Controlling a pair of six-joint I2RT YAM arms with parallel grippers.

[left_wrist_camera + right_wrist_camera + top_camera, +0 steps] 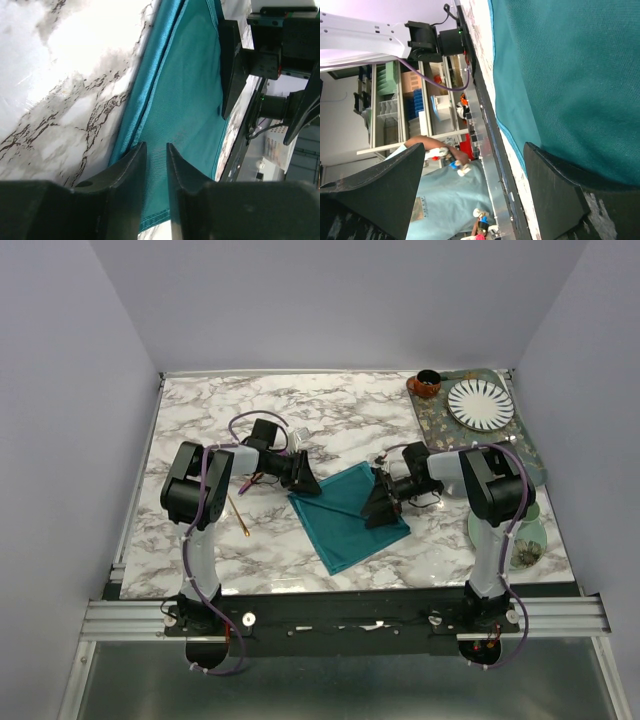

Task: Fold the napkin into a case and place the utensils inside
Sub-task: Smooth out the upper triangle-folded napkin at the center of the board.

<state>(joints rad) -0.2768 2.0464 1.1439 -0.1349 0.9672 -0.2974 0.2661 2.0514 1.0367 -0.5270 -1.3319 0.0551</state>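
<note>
The teal napkin (pixel 345 525) lies partly folded at the table's middle, a flap doubled over on its far side. My left gripper (pixel 305 478) is at its far left corner; in the left wrist view the jaws (pixel 156 145) stand nearly together with teal cloth (pixel 190 90) filling the narrow gap. My right gripper (pixel 381 508) sits over the napkin's right part, wide open (pixel 475 147), one finger (pixel 555 175) resting on the cloth (pixel 570 75). The gold utensil (pixel 238 515) lies on the marble left of the napkin. The purple-rainbow utensil shows partly under my left arm.
A patterned tray (pixel 527 445) at the back right holds a striped plate (pixel 478 403) and a brown cup (pixel 425 383). A pale green saucer (pixel 527 537) sits at the right edge beside the right arm. The table's front rail (pixel 340 612) runs close below the napkin.
</note>
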